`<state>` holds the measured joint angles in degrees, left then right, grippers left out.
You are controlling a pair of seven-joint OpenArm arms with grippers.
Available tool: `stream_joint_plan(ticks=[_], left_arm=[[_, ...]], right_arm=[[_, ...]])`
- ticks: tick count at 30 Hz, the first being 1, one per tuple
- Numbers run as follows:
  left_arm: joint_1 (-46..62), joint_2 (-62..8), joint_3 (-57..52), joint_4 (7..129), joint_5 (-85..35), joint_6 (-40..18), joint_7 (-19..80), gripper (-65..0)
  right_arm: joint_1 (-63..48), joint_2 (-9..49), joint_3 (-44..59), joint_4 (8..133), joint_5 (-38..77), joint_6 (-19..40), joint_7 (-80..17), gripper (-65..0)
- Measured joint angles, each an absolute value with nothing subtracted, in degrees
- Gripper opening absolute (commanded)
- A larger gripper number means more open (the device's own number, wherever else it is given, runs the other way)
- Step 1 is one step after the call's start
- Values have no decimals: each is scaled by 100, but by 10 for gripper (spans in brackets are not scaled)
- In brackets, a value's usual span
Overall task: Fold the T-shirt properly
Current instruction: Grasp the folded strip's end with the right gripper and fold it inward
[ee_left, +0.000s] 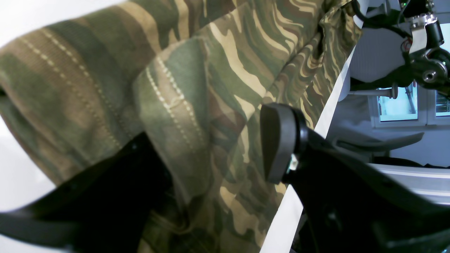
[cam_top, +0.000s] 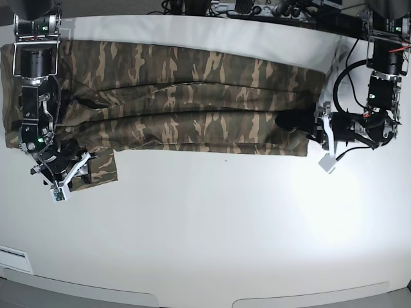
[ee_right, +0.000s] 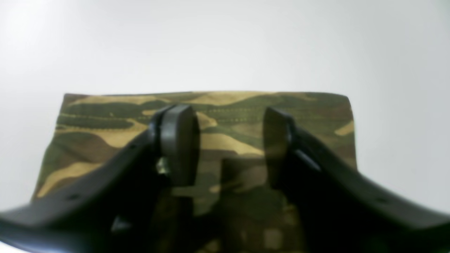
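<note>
The camouflage T-shirt [cam_top: 192,96] lies in a long band across the far part of the white table [cam_top: 212,224]. My left gripper [cam_top: 307,125] is at the shirt's right end. In the left wrist view its jaws [ee_left: 207,147] stand wide apart, with a stitched hem of the T-shirt [ee_left: 228,52] between them and draped over the left finger. My right gripper [cam_top: 82,165] is at the near left. It hovers open over a sleeve [ee_right: 105,123] that lies flat on the table. The right gripper [ee_right: 228,140] holds nothing.
Cables and gear [cam_top: 257,8] line the table's far edge. The left arm's body [cam_top: 379,96] stands at the right and the right arm's body [cam_top: 35,77] lies over the shirt's left end. Arm hardware [ee_left: 425,52] shows beyond the table edge.
</note>
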<state>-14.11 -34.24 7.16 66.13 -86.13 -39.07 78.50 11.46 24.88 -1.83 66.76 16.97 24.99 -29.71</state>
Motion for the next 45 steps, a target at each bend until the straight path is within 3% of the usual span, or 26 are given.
stream_joint_plan(ticks=[2,3,11,12,16,18,23,29,36,43,45], left_arm=[[-1411,-3424,716,6613,-8606,-3907,7850,-301],[-1411,-3415,716,6615,-8602,-3907,7850,-301],[-1411,-3415,716,6617,-8602,-3907,7848,-301],[-1411,-3415,716,6617,-8604,-3907,7850,-301],[-1411,-3417,716,6617,-8602,-3907,7859,-301],[-1411,-3417,716,6617,-8602,-3907,7861,-301],[-1409,-3415,716,6617,-8617,-3907,7859,-301],[-1411,-3415,716,6619,-8608,-3907,7865,-301],[-1411,-3415,716,6617,-8604,-3907,7865,-301],[-1411,-3415,716,6619,-8606,-3907,7863,-301],[-1409,-3415,716,6619,-8608,-3907,7863,-301]], right_arm=[[1140,2449,-211,6674,1728,2558,-2928,-627],[1131,2438,-215,6674,1758,2545,-2919,-650],[1308,2427,-215,6674,1737,2480,-3280,-650],[1343,2427,-217,6696,1732,2467,-3461,-643],[1435,2482,-231,6976,1621,2117,-4160,-290],[1500,2523,-211,7100,1542,2045,-4630,-191],[1474,2480,-222,7203,1092,1815,-4751,-185],[1022,2521,-200,7236,1284,1686,-3802,-185],[825,2443,-145,7242,1662,1629,-3553,-188],[843,1931,-137,7253,1911,2088,-3505,-289],[843,1903,-143,7275,1894,2139,-3503,-350]])
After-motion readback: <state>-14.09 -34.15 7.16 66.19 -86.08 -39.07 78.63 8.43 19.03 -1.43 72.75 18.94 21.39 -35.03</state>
